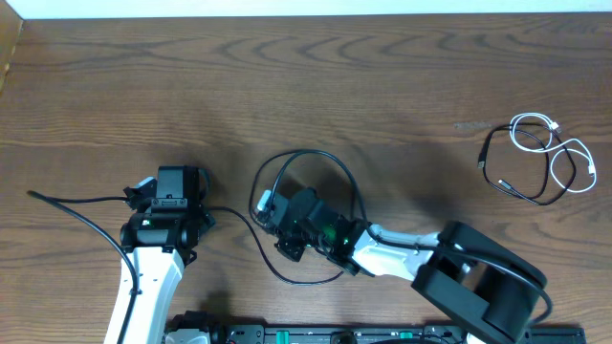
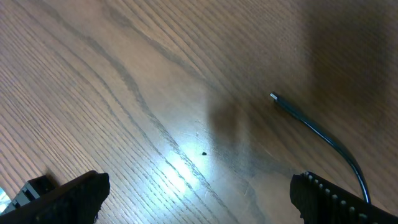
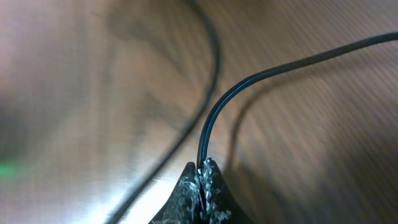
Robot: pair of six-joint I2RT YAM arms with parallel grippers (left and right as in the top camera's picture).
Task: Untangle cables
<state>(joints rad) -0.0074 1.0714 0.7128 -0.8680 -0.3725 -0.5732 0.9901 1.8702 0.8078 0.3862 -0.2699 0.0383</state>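
A black cable (image 1: 308,155) loops across the middle of the table. My right gripper (image 1: 277,225) reaches into that loop from the right. In the right wrist view this gripper (image 3: 204,167) is shut on the black cable (image 3: 214,115), which rises from the fingertips and bends away to the right; a second blurred strand (image 3: 186,124) lies on the wood behind. At the far right a white cable (image 1: 555,143) and another black cable (image 1: 492,172) lie looped together. My left gripper (image 1: 170,182) stands open at the lower left, fingers wide (image 2: 199,193) over bare wood, holding nothing. A black plug end (image 2: 277,98) lies ahead of it.
A long black wire (image 1: 67,212) runs from the far left edge toward the left arm. The wooden table (image 1: 306,76) stretches to a pale wall at the top. The arm bases and a black rail (image 1: 316,334) sit along the front edge.
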